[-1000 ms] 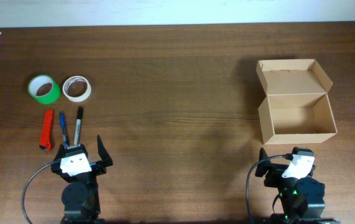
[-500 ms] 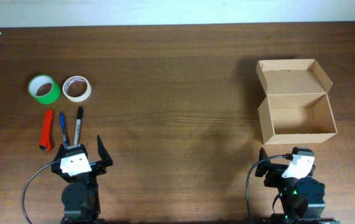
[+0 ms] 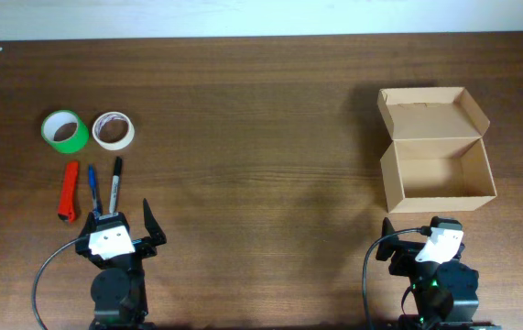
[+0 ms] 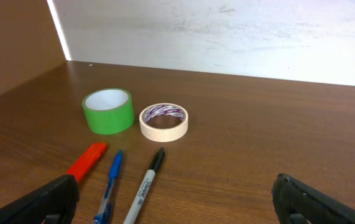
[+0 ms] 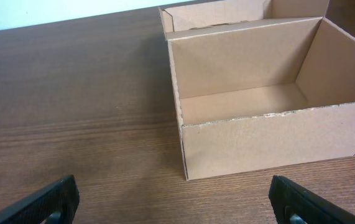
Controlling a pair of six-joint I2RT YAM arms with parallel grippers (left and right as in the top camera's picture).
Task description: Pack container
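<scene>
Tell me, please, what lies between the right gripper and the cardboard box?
Nothing but bare table: in the right wrist view, only brown wood separates the open right gripper from the front wall of the container. The overhead view agrees.

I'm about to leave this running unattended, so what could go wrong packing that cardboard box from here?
1. The red cutter, blue pen and black marker lie close side by side, so the open left gripper may nudge or catch a neighbour when closing on one.
2. These items sit far left while the container sits far right by the right gripper; the long carry or a handover could drop something.
</scene>
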